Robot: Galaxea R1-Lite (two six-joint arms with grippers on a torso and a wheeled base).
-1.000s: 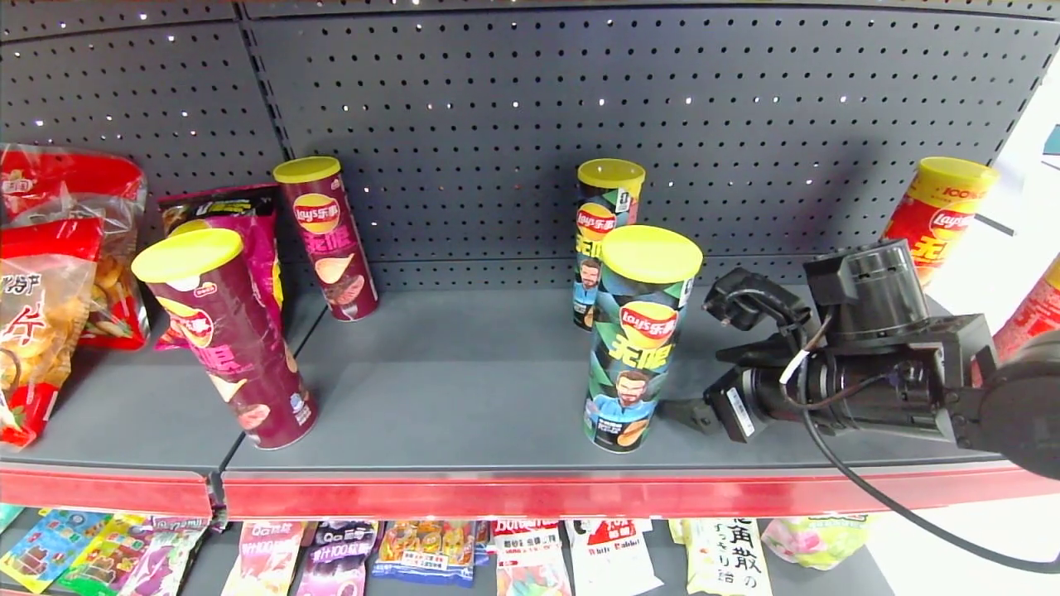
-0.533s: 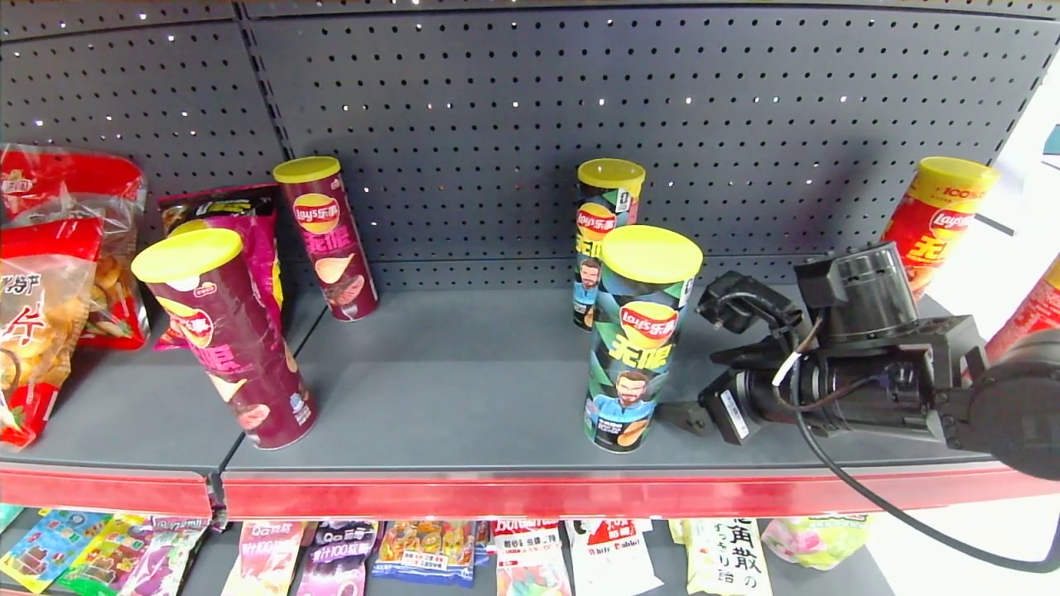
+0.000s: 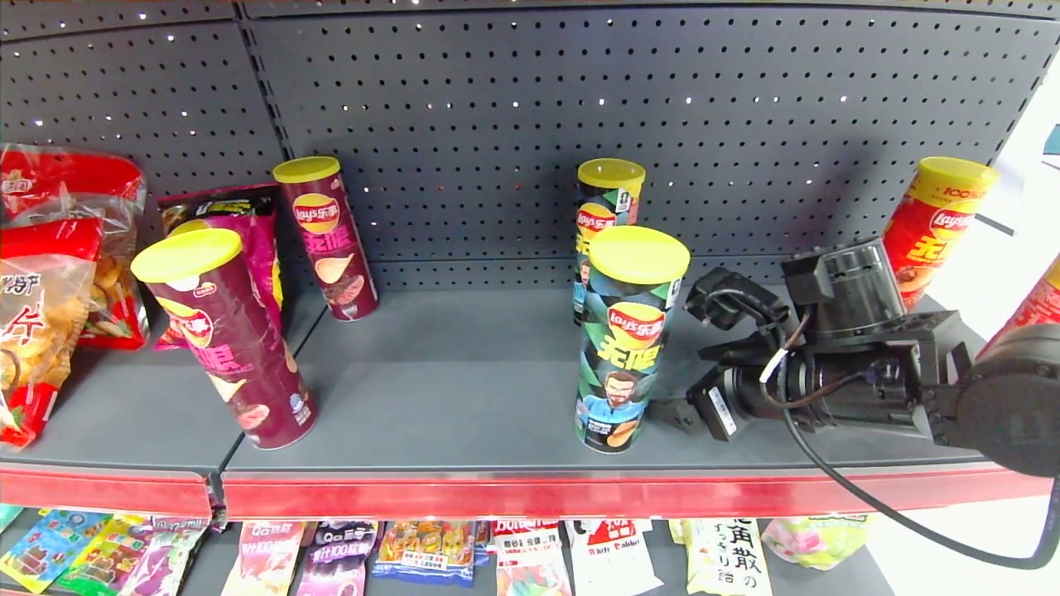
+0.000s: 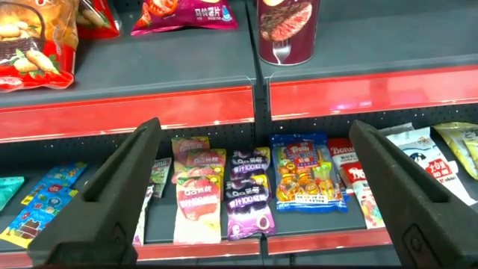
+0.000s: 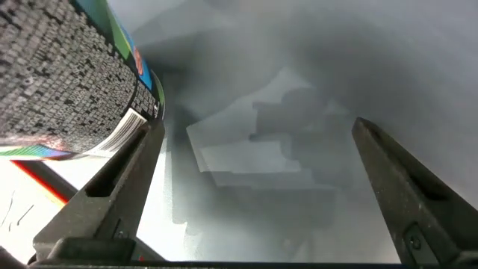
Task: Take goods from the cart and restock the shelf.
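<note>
A green chip can (image 3: 629, 339) with a yellow lid stands upright near the front of the grey shelf (image 3: 464, 381). My right gripper (image 3: 672, 410) lies low on the shelf just right of it, open. In the right wrist view the green chip can (image 5: 67, 75) sits by the tip of one finger (image 5: 112, 194), outside the gap of the right gripper (image 5: 255, 125). My left gripper (image 4: 254, 125) hangs open and holds nothing, in front of the lower shelf's snack bags (image 4: 246, 190).
A second green can (image 3: 606, 207) stands behind the first. Two purple cans (image 3: 224, 331) (image 3: 327, 236) stand at the left, beside snack bags (image 3: 50, 273). Red cans (image 3: 940, 211) stand at the far right. A red shelf lip (image 3: 530, 492) runs along the front.
My right arm has slid a little to the left along the shelf, and the front green can has shifted left with it. The other goods have not moved.
</note>
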